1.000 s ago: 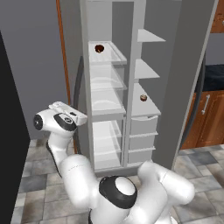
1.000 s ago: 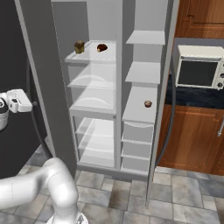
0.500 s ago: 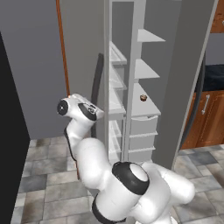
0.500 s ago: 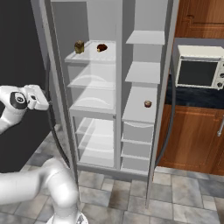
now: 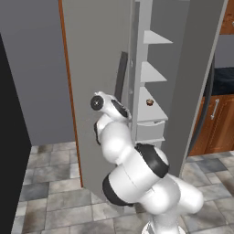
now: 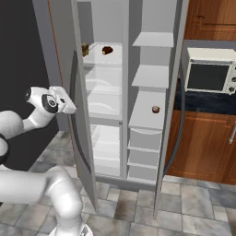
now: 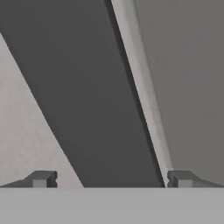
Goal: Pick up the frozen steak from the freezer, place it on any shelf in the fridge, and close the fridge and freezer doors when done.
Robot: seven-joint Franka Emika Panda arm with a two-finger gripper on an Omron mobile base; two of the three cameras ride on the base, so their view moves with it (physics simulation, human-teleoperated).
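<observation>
My two-finger gripper [image 7: 109, 179] is spread wide and holds nothing, straddling the dark grey vertical bar handle [image 7: 100, 109] of the tall flat grey left door [image 6: 62, 73], half swung. Rightward, the dark brown frozen steak [image 6: 107, 50] lies on a top shelf [image 6: 103, 56]; the grey right door [image 6: 173, 92] stands open.

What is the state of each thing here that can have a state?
Left door: half shut, swung partway in.
Right door: open wide.
Claw: open, holding nothing, its tips on either side of the dark door handle.
Drawers: shut.
Microwave: door shut.
</observation>
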